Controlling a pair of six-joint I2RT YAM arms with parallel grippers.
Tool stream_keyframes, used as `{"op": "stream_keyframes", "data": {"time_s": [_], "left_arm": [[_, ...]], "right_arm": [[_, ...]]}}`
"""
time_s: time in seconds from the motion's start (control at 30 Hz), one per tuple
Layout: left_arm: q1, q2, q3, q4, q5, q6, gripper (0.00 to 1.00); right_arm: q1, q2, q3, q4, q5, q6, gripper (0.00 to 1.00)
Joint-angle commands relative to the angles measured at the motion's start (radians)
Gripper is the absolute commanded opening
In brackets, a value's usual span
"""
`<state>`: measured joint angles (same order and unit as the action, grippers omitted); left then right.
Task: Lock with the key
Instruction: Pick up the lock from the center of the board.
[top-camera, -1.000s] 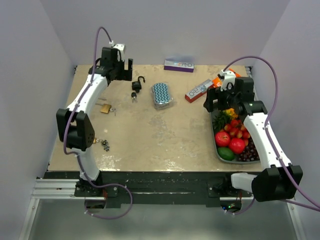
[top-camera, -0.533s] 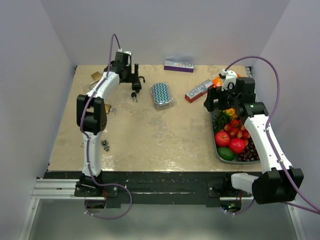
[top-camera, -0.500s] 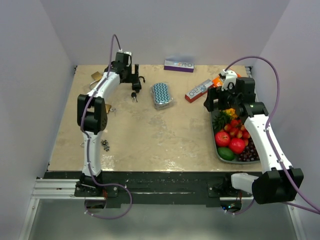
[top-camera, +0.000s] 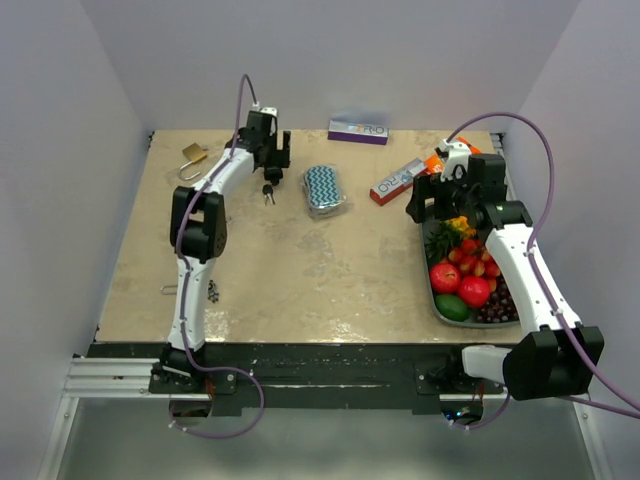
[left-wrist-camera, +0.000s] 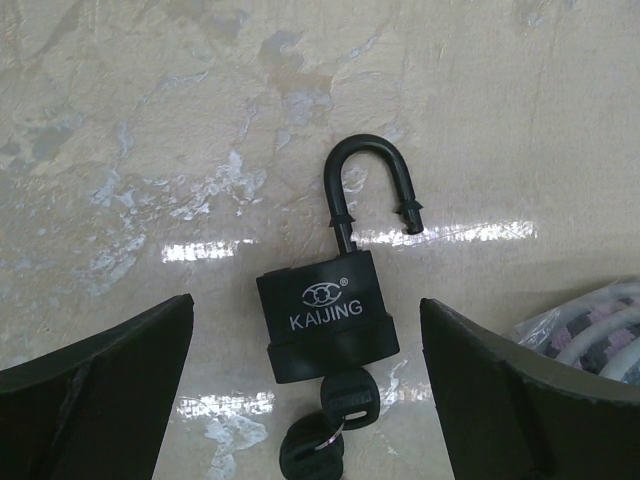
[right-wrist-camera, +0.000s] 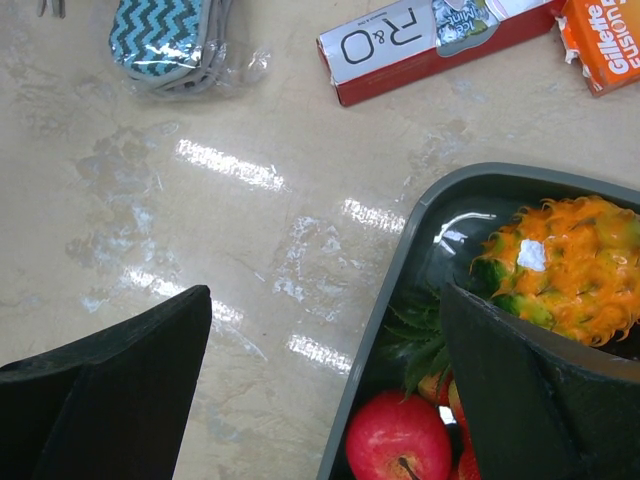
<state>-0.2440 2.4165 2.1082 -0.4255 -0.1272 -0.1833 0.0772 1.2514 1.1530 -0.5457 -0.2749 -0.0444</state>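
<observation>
A black padlock (left-wrist-camera: 325, 315) marked KAIJING lies flat on the table with its shackle (left-wrist-camera: 370, 185) sprung open. A black key (left-wrist-camera: 345, 400) sits in its underside, and a second key (left-wrist-camera: 310, 455) hangs from the same ring. My left gripper (left-wrist-camera: 306, 300) hovers right over the lock, open, with one finger on each side and nothing held. From above, that gripper (top-camera: 276, 158) covers most of the padlock (top-camera: 271, 176) at the back of the table. My right gripper (top-camera: 428, 208) is open and empty over the tray's left rim (right-wrist-camera: 400, 270).
A brass padlock (top-camera: 192, 155) lies at the back left, and loose keys (top-camera: 210, 290) lie near the left arm. A zigzag pouch (top-camera: 324, 188), a purple box (top-camera: 358, 130) and a red R&O box (top-camera: 397, 180) lie mid-back. The grey tray (top-camera: 437, 300) holds fruit.
My left arm has moved slightly right and down to sit over the black padlock, uncovering more of the brass padlock. The right arm has barely moved.
</observation>
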Motion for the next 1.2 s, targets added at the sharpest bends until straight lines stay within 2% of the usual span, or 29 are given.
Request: {"op": "stream_keyframes", "data": {"time_s": [0.0,0.37,0.57,0.7,0.73,0.83,1.03,1.17], "left_arm": [[-0.018,0.030,0.061,0.068,-0.051,-0.013,0.99],[-0.035,0.115,0.121,0.018,-0.129,-0.073,0.94],[-0.035,0.131,0.134,0.002,-0.138,-0.097,0.84],[-0.035,0.125,0.130,-0.015,-0.115,-0.111,0.70],[-0.035,0.121,0.130,-0.018,-0.114,-0.116,0.56],[-0.034,0.057,0.104,-0.016,-0.124,-0.127,0.33],[-0.034,-0.166,-0.055,-0.032,-0.097,-0.218,0.00],[-0.029,-0.377,-0.233,0.027,-0.034,-0.352,0.00]], "right_arm": [[-0.001,-0.004,0.013,0.024,0.003,0.017,0.99],[-0.002,-0.001,0.019,0.023,-0.001,0.020,0.99],[-0.001,0.008,0.031,0.023,-0.009,0.024,0.99],[-0.002,0.022,0.042,0.023,-0.024,0.029,0.99],[-0.002,0.029,0.042,0.021,-0.032,0.032,0.99],[-0.001,0.060,0.062,0.001,-0.076,0.005,0.99],[-0.002,0.105,0.152,-0.034,-0.101,0.000,0.99],[-0.001,0.069,0.102,0.140,-0.196,0.141,0.99]]}}
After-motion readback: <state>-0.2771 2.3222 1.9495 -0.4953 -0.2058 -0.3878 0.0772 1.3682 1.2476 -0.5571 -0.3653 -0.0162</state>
